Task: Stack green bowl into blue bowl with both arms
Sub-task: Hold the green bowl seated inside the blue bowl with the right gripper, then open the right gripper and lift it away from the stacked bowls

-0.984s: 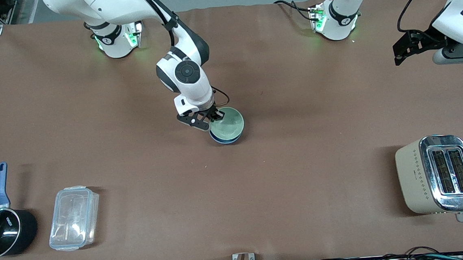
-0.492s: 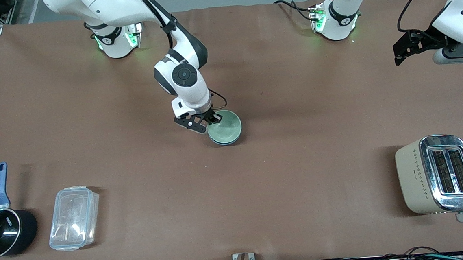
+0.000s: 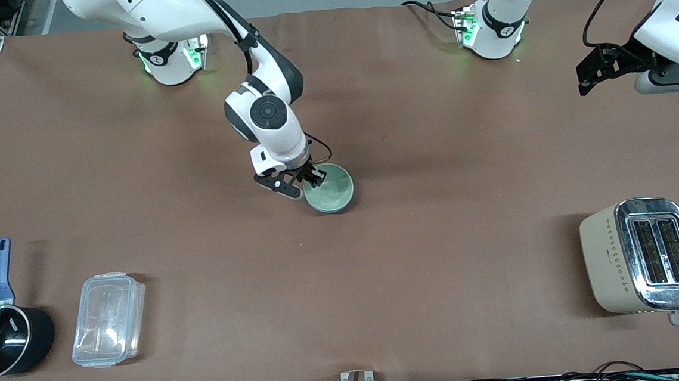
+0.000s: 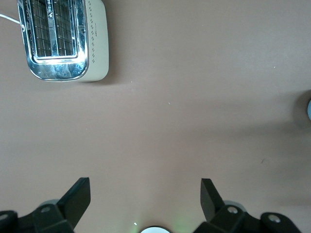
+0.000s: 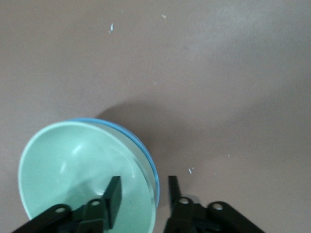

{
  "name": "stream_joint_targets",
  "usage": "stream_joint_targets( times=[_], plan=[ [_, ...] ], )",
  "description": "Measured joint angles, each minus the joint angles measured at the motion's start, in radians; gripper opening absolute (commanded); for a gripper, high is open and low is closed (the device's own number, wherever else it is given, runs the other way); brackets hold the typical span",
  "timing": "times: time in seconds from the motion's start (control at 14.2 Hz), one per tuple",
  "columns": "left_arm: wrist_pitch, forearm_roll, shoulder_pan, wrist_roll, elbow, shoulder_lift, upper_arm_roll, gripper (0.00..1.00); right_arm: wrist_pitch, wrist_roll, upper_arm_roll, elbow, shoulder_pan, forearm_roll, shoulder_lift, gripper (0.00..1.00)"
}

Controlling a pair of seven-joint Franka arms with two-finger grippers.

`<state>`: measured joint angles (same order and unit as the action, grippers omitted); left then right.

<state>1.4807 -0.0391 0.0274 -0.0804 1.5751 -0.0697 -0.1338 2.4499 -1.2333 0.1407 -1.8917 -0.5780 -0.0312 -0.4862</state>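
The green bowl [image 3: 331,187] sits nested in the blue bowl [image 3: 331,211] at the middle of the table; only a thin blue edge shows under it. In the right wrist view the green bowl [image 5: 73,165] fills the blue bowl [image 5: 147,151]. My right gripper [image 3: 309,180] is low at the bowls' rim on the right arm's side. It [image 5: 144,179] is open, with one finger inside the green bowl, one outside the blue rim, and a gap round the rim. My left gripper [image 3: 585,77] waits, open and empty [image 4: 146,182], raised over the left arm's end of the table.
A cream and chrome toaster [image 3: 643,256] stands near the front camera at the left arm's end; it also shows in the left wrist view [image 4: 63,39]. A clear plastic container [image 3: 109,319] and a black saucepan with blue handle [image 3: 3,339] stand at the right arm's end.
My right gripper lowered the green bowl from a tilted hold over the blue bowl until it sat level inside it, and its fingers have parted from the rim. The left arm has not moved.
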Motion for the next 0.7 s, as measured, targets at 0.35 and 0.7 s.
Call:
stream_joint_targets(
  times=[0.35,0.7],
  plan=[
    [0.001,0.000,0.000,0.000,-0.001,0.000,0.000,1.00,-0.360,0.158,-0.005,0.119,0.131,-0.102,0.167,1.00],
    [0.005,0.000,-0.001,0.000,-0.008,0.000,0.001,1.00,-0.599,0.599,-0.037,0.125,0.346,-0.117,0.432,1.00]
  ],
)
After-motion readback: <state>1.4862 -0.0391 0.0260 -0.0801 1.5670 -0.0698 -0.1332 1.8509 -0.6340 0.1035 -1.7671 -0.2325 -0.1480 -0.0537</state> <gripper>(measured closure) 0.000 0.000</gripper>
